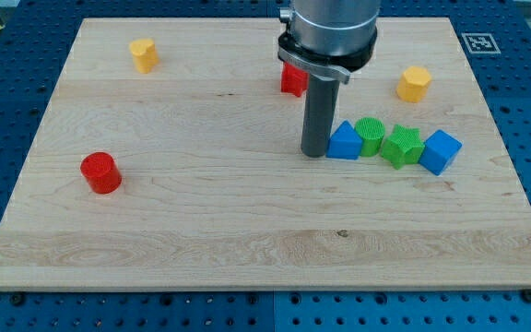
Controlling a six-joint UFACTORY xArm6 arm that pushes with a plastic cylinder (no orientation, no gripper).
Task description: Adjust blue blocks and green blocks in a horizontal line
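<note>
Four blocks stand in a rough row right of the board's middle: a blue triangular block (pixel 344 143), a green cylinder (pixel 370 135), a green star-shaped block (pixel 402 146) and a blue cube (pixel 441 151). They touch one another, and the row dips slightly toward the view's right. My tip (pixel 314 152) rests on the board right against the left side of the blue triangular block.
A red cylinder (pixel 100 172) stands at the left. A yellow block (pixel 143 54) is at the upper left. A red block (pixel 292 79) sits partly hidden behind the rod. A yellow hexagonal block (pixel 414 84) is at the upper right. The wooden board (pixel 201 231) lies on a blue perforated table.
</note>
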